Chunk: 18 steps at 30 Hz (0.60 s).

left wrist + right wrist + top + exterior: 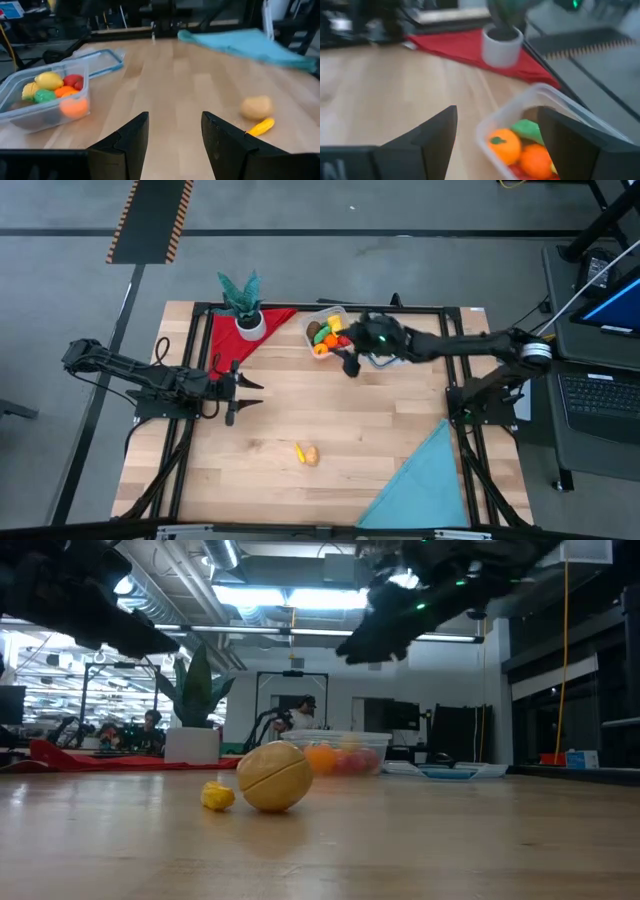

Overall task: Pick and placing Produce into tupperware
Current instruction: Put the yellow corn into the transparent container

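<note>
The clear tupperware (326, 330) stands near the table's far edge with several toy fruits in it: orange, yellow, red and green (517, 142). Two pieces of produce lie toward the near edge: a brown round one (313, 455) and a small yellow one (299, 450), both large in the low view (275, 777) (217, 796). My right gripper (348, 364) hangs open just right of and above the tupperware (535, 125), holding nothing. My left gripper (244, 394) is open and raised over the table's left half, and its wrist view takes in the tupperware (47, 95) and the two loose pieces (256, 107).
A clear lid with a blue rim (102, 61) lies just right of the tupperware. A potted plant in a white pot (246, 308) stands on a red cloth (228, 338) at the far left. A light blue cloth (425, 480) covers the near right corner. Bare wood lies mid-table.
</note>
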{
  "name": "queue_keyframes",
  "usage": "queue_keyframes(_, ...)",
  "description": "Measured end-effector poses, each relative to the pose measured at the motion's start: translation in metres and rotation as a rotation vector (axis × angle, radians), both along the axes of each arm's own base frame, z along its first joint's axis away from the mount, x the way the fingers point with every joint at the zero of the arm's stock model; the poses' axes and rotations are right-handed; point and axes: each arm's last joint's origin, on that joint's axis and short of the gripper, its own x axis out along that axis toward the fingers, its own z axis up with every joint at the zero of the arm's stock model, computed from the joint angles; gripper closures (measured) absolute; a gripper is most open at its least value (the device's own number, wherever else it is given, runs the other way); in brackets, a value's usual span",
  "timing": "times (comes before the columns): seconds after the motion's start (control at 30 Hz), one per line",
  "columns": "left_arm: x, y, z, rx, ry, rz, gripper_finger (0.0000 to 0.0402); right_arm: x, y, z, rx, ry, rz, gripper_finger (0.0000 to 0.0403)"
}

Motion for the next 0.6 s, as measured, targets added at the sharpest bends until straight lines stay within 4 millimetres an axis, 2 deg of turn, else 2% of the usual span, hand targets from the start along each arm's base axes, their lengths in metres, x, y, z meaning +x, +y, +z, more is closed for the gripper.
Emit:
queue_keyframes(0.13, 0.001, -0.001, 0.004, -0.049, -0.041, -0.032, 0.0227, -0.022, 0.025, -0.011, -0.046, -0.066, 0.071, 0.0129)
queue_keyframes(0.23, 0.001, -0.002, 0.004, -0.041, -0.046, -0.040, 0.0227, -0.034, 0.036, -0.026, -0.050, -0.100, 0.096, 0.0129)
queue_keyframes(0.4, 0.001, -0.002, 0.004, -0.037, -0.043, -0.041, 0.0227, -0.046, 0.042, -0.045, -0.057, -0.167, 0.104, 0.0129)
queue_keyframes(0.6, 0.001, -0.003, 0.004, -0.041, -0.039, -0.073, 0.0227, -0.050, 0.043, -0.046, 0.001, -0.247, 0.104, 0.0129)
